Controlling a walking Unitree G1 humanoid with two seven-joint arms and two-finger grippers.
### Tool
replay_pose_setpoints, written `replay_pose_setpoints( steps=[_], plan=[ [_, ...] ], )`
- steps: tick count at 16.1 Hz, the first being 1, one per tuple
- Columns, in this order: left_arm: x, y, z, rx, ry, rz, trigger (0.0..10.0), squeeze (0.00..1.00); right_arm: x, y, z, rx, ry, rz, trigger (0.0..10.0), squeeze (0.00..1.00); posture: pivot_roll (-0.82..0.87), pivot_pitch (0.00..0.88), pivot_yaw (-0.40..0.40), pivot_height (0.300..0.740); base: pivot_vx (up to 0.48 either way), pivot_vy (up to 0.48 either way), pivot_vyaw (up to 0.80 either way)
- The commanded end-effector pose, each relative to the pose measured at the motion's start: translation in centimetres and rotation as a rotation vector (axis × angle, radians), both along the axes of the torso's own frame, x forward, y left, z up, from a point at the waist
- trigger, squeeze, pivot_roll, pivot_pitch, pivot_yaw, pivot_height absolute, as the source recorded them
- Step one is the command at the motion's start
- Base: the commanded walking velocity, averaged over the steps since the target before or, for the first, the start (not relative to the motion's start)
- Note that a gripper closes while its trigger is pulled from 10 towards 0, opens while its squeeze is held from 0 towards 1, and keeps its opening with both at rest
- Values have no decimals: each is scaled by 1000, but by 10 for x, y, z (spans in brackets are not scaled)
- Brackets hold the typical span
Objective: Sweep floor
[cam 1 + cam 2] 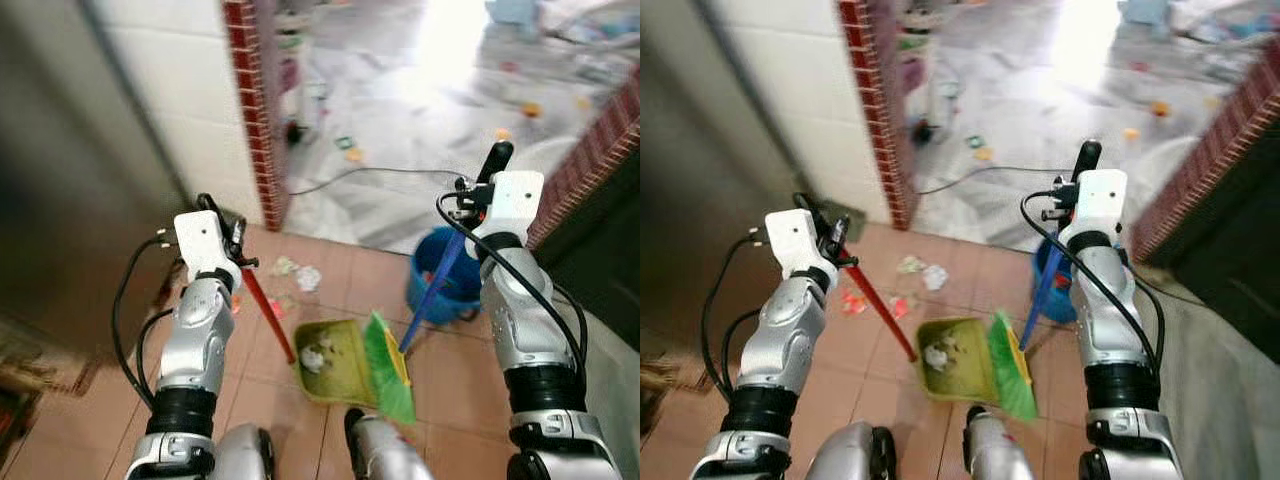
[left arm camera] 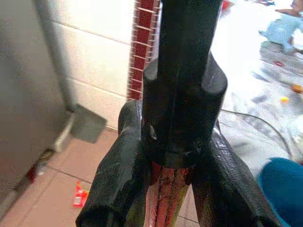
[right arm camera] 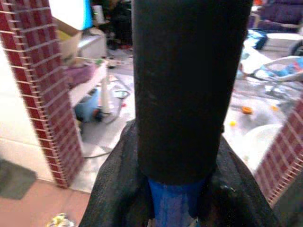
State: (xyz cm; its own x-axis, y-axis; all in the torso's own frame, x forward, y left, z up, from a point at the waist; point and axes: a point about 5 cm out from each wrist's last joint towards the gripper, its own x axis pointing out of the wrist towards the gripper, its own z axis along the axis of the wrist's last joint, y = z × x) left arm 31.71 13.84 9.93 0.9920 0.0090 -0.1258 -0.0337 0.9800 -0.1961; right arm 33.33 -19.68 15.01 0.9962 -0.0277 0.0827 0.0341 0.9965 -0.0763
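Left gripper is clamped on the red dustpan handle; in the left wrist view both fingers press the shaft just under its black end cap. Right gripper is clamped likewise on the blue broom handle.

Landmark: the dustpan, lying on the tiled floor in front of the robot's feet. It holds a few pale scraps. The green broom head touches its right edge. Loose wrappers lie just beyond it, toward the brick pillar. A blue bucket stands to its right, close against the broom handle.

Risks, as judged:
- A wide broom stroke is likely to strike the bucket, given how near the shaft runs to it
- Tilting or lifting the dustpan by its long handle could spill the scraps back out
- A cable crosses the floor beyond the dustpan and could snag the bristles

Room: the pillar and white wall close the left, a dark unit closes the right. Open floor lies through the doorway beyond, strewn with more litter
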Motion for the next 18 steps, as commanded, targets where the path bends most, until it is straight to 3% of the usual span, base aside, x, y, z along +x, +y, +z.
replay_pose_setpoints(
  steps=[1,7,13,18],
  plan=[
    [5,-3,15,-28,-61,-19,10000,0,1,1,-4,-7,13,-15,10000,0,-74,79,41,740,0,0,-800],
    [6,-10,23,-76,-78,-131,10000,0,2,-15,-12,-68,46,-124,10000,0,-73,80,40,740,0,0,-800],
    [4,-24,27,-105,-96,-241,10000,0,4,-15,-14,-74,47,-133,10000,0,-76,82,40,740,0,0,-800],
    [1,-26,25,-98,-91,-254,10000,0,4,-15,-16,-74,53,-133,10000,0,-76,89,40,740,0,0,-800]
  ],
)
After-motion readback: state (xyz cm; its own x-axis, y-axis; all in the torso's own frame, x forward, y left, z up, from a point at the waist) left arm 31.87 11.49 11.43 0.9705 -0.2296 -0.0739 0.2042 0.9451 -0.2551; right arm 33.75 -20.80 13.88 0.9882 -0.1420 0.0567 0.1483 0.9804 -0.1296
